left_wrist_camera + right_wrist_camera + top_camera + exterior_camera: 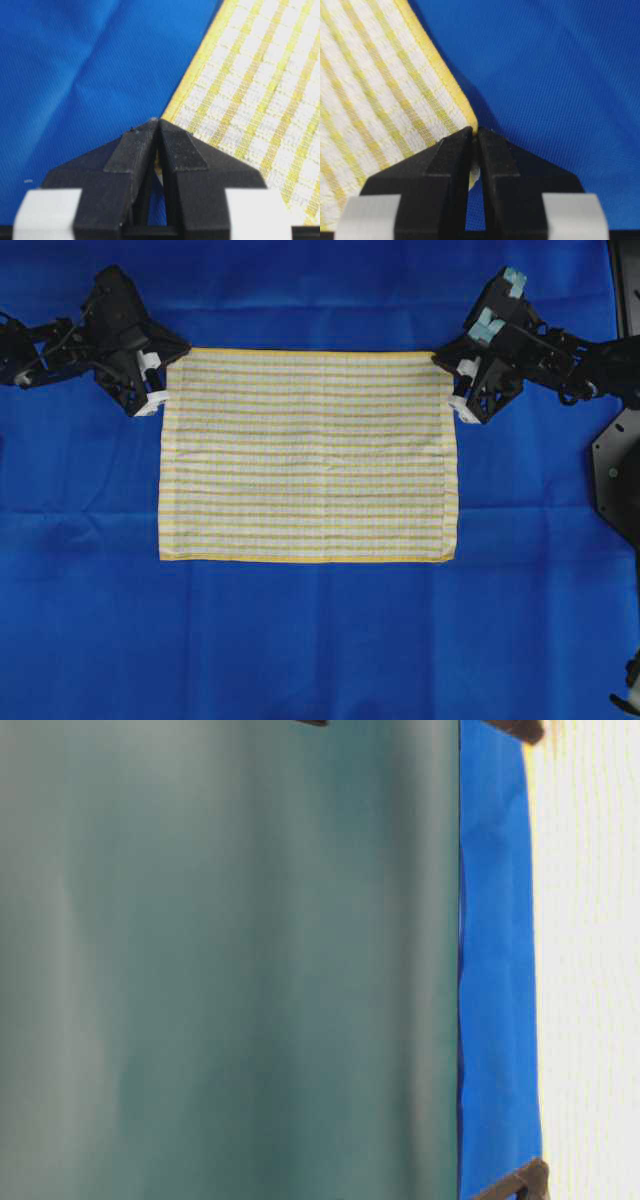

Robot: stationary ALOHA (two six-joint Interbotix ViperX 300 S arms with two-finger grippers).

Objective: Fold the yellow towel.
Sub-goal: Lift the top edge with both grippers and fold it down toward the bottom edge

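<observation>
- One yellow towel (308,455), flat on one blue cloth (320,640).
- Left tool (158,131) clenched on towel corner.
- Right tool (475,137) clenched on another corner.

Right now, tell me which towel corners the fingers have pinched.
The two far corners of the yellow towel, along the top edge overhead: left gripper, right gripper. The near corners lie free.

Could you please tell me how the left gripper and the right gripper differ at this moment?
The left gripper pinches the far-left corner of the yellow towel; the right gripper pinches the far-right corner. The right gripper's arm carries pale blue pads; the left's is plain black. Both are shut on a towel corner, mirroring each other.
</observation>
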